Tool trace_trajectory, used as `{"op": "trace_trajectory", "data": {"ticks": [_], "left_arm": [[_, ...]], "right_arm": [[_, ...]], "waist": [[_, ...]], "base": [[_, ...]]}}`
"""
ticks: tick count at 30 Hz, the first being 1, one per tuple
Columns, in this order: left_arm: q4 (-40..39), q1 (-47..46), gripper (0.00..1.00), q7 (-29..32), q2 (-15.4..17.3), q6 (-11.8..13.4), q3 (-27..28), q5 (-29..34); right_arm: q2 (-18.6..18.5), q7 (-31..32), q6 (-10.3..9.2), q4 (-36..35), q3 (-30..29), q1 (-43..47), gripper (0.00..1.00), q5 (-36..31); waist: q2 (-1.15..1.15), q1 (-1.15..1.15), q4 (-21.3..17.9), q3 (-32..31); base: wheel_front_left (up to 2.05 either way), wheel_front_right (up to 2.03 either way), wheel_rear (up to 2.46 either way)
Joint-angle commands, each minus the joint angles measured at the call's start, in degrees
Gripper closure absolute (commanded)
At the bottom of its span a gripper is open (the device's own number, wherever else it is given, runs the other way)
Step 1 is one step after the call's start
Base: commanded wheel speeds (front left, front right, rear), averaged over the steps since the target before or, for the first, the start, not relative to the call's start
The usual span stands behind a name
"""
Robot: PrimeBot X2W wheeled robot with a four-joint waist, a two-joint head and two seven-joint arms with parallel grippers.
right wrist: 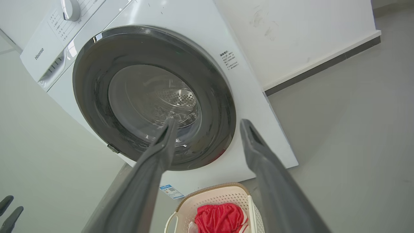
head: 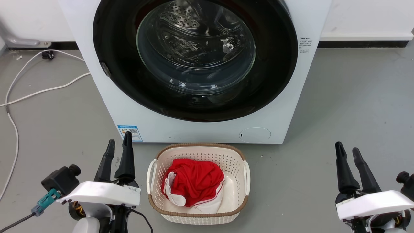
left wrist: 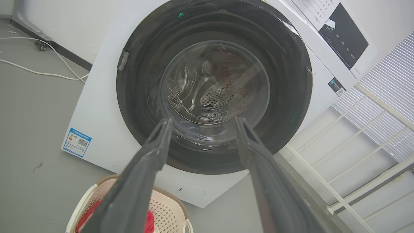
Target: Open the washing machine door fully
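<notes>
The washing machine door [head: 123, 64] is a large glossy black disc with a clear glass bowl window, lying flat against the white machine front, shut. The left wrist view [left wrist: 136, 97] and the right wrist view [right wrist: 93, 94] both show the door from the front. A small grey latch tab [head: 105, 69] sits on its left rim. My left gripper [head: 119, 145] stands open at the lower left, well short of the machine. My right gripper [head: 347, 150] stands open at the lower right, with nothing between its fingers.
A cream laundry basket [head: 155, 168] holding a red and white garment [head: 194, 181] stands on the grey floor right in front of the machine. White cables [head: 42, 90] trail over the floor at the left. A white slatted frame [left wrist: 372, 129] stands to the machine's right.
</notes>
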Motion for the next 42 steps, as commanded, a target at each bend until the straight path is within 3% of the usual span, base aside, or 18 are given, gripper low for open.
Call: {"op": "trace_trajectory", "data": {"ticks": [1, 22, 42], "left_arm": [[-0.38, -1.20, 0.00, -0.74, 0.13, -0.05, -0.07, 2.62], [0.63, -1.87, 0.00, -3.75, 1.32, 2.17, -2.10, 18.69], [3.08, -2.49, 0.00, -6.34, 2.18, 3.19, -4.99, 28.98]], "right_arm": [[0.08, -0.50, 0.00, -1.31, 0.20, -0.10, 0.00, -2.84], [0.21, -0.86, 0.00, -2.82, 0.75, 1.06, 0.00, -17.21], [0.32, -0.15, 0.00, -3.78, -0.04, 2.20, 0.00, -27.99]], "waist": [[0.00, 0.00, -0.04, 0.02], [0.00, 0.00, -0.04, 0.14], [0.00, 0.00, 0.19, 0.08]], "base": [[0.00, 0.00, 0.00], [0.00, 0.00, 0.00], [0.00, 0.00, 0.00]]}}
